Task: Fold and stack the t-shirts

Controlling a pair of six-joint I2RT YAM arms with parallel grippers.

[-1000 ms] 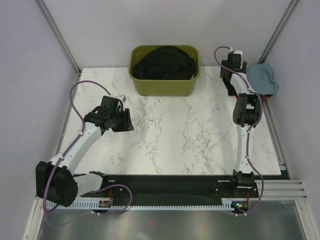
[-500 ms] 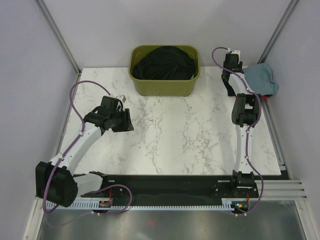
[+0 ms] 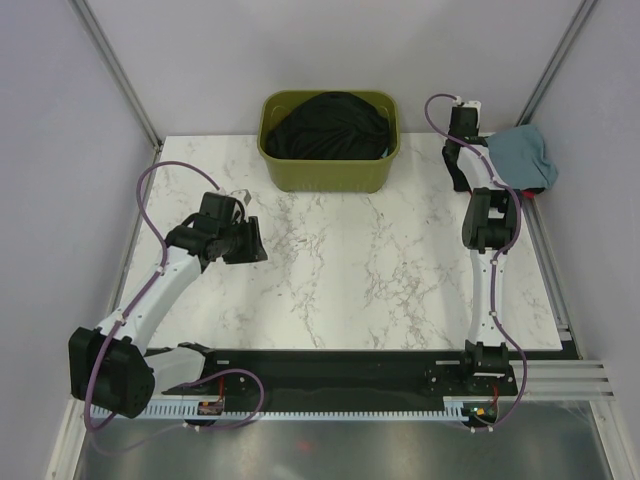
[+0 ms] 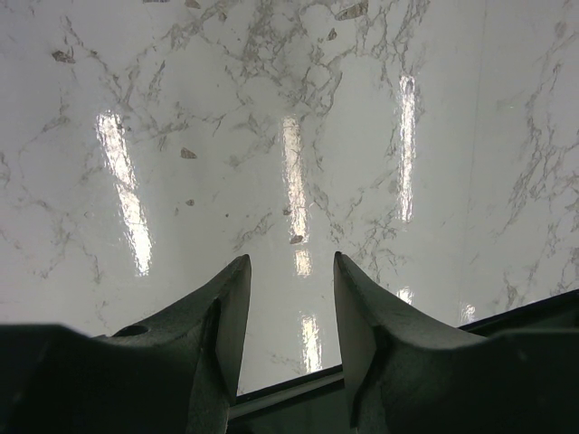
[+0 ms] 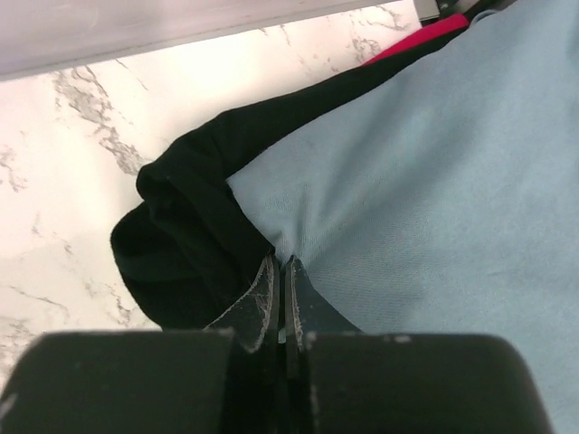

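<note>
A pile of t-shirts lies at the table's far right edge, with a dusty teal-blue t-shirt [image 3: 527,155] [image 5: 434,163] on top. Beneath it are a black t-shirt [image 5: 181,235] and a strip of a red one [image 5: 418,36]. My right gripper [image 5: 282,262] is shut on the left edge of the teal-blue t-shirt, and the cloth puckers at its tips. More black t-shirts [image 3: 325,125] fill the olive-green bin. My left gripper [image 3: 250,240] [image 4: 291,258] hangs open over bare marble at the left, holding nothing.
The olive-green bin [image 3: 325,178] stands at the back middle of the marble table [image 3: 370,260]. Metal frame posts rise at both back corners. A black rail [image 3: 340,365] with the arm bases runs along the near edge.
My right gripper has gone from open to shut on the teal-blue t-shirt's edge, and its wrist shifted slightly left. The left arm has hardly moved.
</note>
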